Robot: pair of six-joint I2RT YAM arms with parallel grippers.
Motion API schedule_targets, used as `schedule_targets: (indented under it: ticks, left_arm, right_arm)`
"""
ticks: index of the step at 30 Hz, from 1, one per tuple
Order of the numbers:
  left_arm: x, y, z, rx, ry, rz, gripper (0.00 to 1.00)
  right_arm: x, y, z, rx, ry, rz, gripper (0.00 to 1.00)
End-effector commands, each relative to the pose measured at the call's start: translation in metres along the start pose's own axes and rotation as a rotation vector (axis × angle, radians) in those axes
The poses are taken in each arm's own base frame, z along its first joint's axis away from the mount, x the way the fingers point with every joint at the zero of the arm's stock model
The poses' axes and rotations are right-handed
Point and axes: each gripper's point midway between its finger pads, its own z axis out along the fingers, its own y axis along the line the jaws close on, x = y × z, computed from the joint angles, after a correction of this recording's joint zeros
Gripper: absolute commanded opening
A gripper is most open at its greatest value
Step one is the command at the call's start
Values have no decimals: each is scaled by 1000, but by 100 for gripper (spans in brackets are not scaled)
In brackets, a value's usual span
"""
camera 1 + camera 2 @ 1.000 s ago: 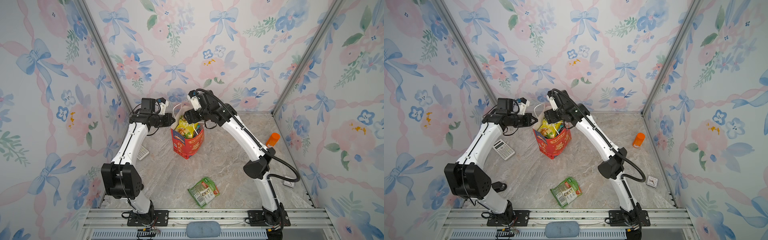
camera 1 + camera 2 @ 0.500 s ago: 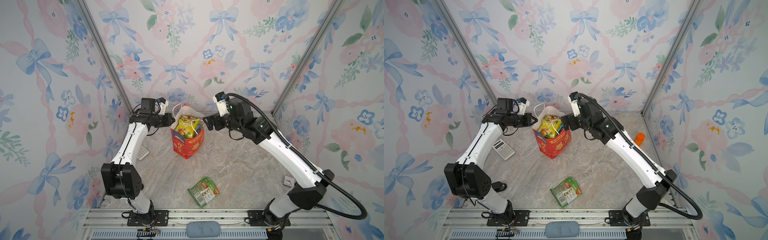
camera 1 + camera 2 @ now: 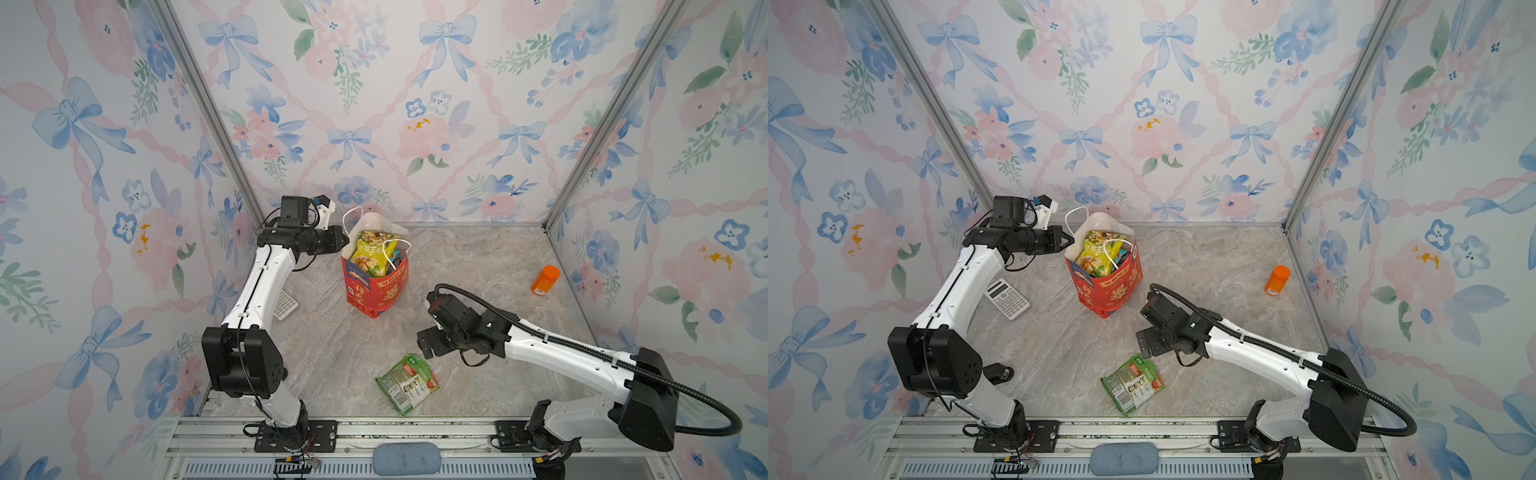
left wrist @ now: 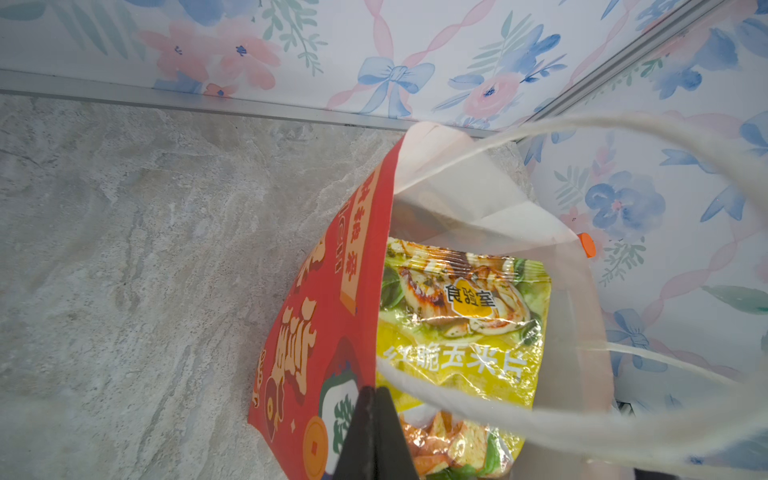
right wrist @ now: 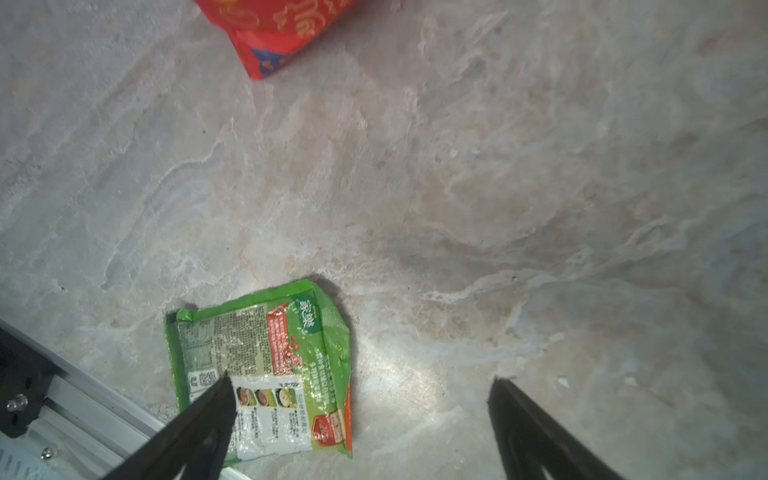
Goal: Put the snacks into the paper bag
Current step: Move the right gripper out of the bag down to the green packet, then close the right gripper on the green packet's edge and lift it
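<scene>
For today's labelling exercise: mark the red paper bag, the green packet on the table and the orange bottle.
paper bag (image 3: 375, 291), in a top view, red printed front.
green packet (image 5: 270, 357), right wrist view, middle of its printed face.
orange bottle (image 3: 544, 282), in a top view, its side wall.

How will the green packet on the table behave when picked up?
The green packet looks thin and creased, so it probably flops when lifted. Its glossy film may slip in a grip. Lying flat, it should not roll.
</scene>
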Motion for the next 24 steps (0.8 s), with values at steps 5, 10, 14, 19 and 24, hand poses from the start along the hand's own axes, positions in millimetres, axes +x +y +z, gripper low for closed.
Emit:
schedule_targets:
  ticks: [5,10,14,19,24]
  left_arm:
    - [6,-3,-8,10,11,4,0]
    - [6,-5,-9,13,9,6,0]
    - [6,-5,-8,13,10,6,0]
    - [6,-5,-8,14,10,7,0]
    - [5,-6,-9,14,8,8,0]
  right_arm:
    - [41,26,30,-79,130,69,91]
    - [63,24,45,-89,187,82,89]
    - [70,26,55,-100,213,82,85]
    - [77,26,65,-97,245,85,79]
    - [87,23,74,-84,279,84,73]
